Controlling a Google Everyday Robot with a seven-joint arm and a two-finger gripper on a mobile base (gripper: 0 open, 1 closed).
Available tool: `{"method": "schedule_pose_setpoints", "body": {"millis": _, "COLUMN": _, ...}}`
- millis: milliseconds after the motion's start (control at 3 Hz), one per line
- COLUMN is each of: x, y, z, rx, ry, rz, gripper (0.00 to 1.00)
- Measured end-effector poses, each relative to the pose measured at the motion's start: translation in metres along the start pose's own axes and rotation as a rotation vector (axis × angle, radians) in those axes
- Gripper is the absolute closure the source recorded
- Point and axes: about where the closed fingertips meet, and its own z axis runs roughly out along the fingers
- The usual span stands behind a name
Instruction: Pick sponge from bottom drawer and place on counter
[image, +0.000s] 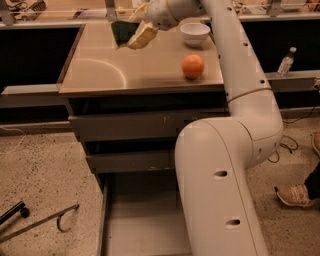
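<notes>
A: Okay, quick one. Where's the gripper (131, 31)?
B: Top of frame, over the back part of the counter (150, 70), left of centre. The white arm (225, 165) rises on the right side of the cabinet and bends left across the top to reach it.
A: Pincer state?
B: Clamped on the sponge (120, 31). One tan finger (142, 36) sits under it, the other above, with the dark green pad wedged between.
A: Sponge on the surface or off it?
B: Looks lifted and tilted on edge. Cannot tell whether its lower corner touches the counter.
A: Bottom drawer (140, 220)?
B: Pulled out, lowest of three, flat grey floor showing. The arm's big lower link hides its right part.
A: Other drawers?
B: Scratched-front drawer (125, 125) just under the counter, middle drawer (130, 161) below that, a dark gap above each.
A: Anything else up top?
B: Orange ball (192, 66) front right, well apart from the sponge. White bowl (195, 33) behind the ball, near the wrist. Faint arc mark (107, 70) front left.
A: Floor?
B: Speckled. Thin metal rod with a hook (40, 222) bottom left, a shoe (295, 195) at the right edge. Water bottle (286, 61) on the ledge to the right.
</notes>
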Motion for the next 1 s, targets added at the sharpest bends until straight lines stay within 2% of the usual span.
{"method": "schedule_pose_setpoints", "body": {"millis": 333, "x": 0.013, "y": -0.003, "z": 0.015, "rx": 0.005, "ry": 0.065, "rz": -0.001, "gripper": 1.0}}
{"method": "schedule_pose_setpoints", "body": {"millis": 667, "x": 0.033, "y": 0.001, "z": 0.038, "rx": -0.009, "ry": 0.122, "rz": 0.028, "gripper": 1.0}}
{"method": "schedule_pose_setpoints", "body": {"millis": 1000, "x": 0.05, "y": 0.013, "z": 0.056, "rx": -0.05, "ry": 0.161, "rz": 0.063, "gripper": 1.0}}
